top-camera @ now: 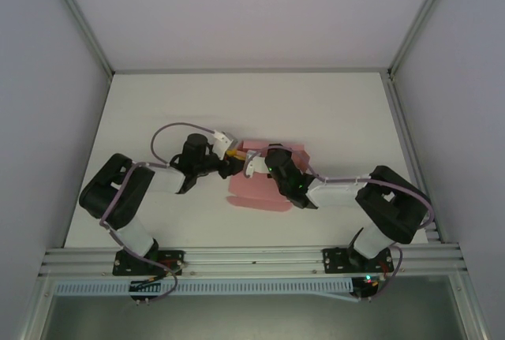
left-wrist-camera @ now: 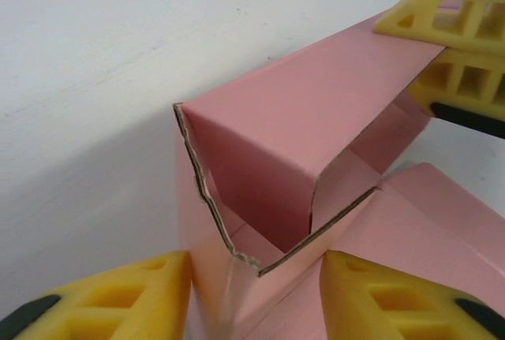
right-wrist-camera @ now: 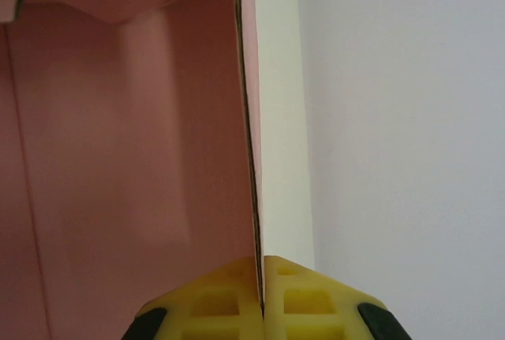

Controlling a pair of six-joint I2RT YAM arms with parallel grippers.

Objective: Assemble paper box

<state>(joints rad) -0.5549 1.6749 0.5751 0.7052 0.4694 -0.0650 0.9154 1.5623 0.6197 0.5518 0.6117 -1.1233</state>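
The pink paper box (top-camera: 254,192) lies partly folded in the middle of the white table, between both arms. In the left wrist view the paper box (left-wrist-camera: 316,111) shows raised walls meeting at an open corner with raw card edges. My left gripper (left-wrist-camera: 256,297) is part open around that folded corner, a yellow finger (left-wrist-camera: 150,293) on each side. The right gripper's yellow fingers (left-wrist-camera: 454,48) pinch the far end of a wall. In the right wrist view my right gripper (right-wrist-camera: 261,277) is shut on the thin edge of an upright pink panel (right-wrist-camera: 118,158). From above, the left gripper (top-camera: 234,153) and the right gripper (top-camera: 254,163) meet over the box.
The white table (top-camera: 158,103) is enclosed by pale walls with metal corner posts (top-camera: 79,16). An aluminium rail (top-camera: 252,259) runs along the near edge by the arm bases. Bare table surface lies behind and to either side of the box.
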